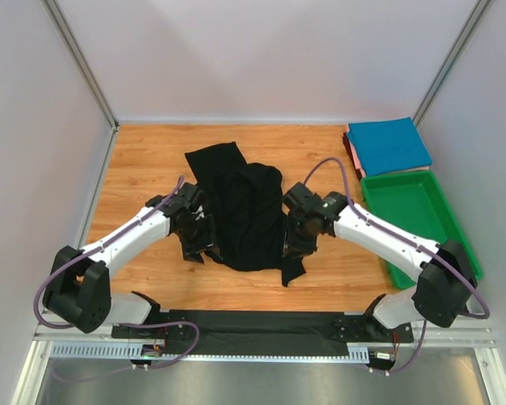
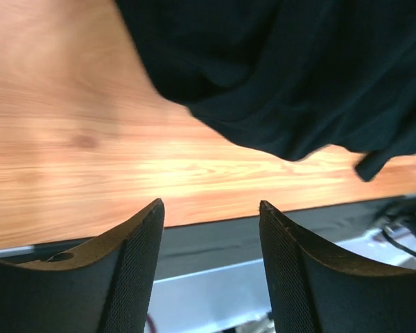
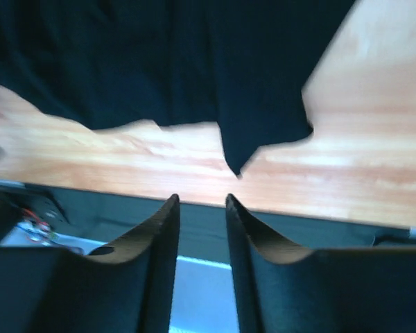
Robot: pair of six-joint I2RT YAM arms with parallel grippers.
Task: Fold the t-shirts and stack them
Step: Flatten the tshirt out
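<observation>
Left gripper: released, fingers wide apart, nothing between them, at the black t-shirt's left edge.
Right gripper: fingers narrowly parted, grasping nothing, at the shirt's right edge.
Black t-shirt: crumpled mid-bench, between the grippers.
Green tray: right side.
Teal t-shirt: folded, far right corner, beyond the tray.
Reddish t-shirt: beneath the teal one, only an edge showing.
</observation>
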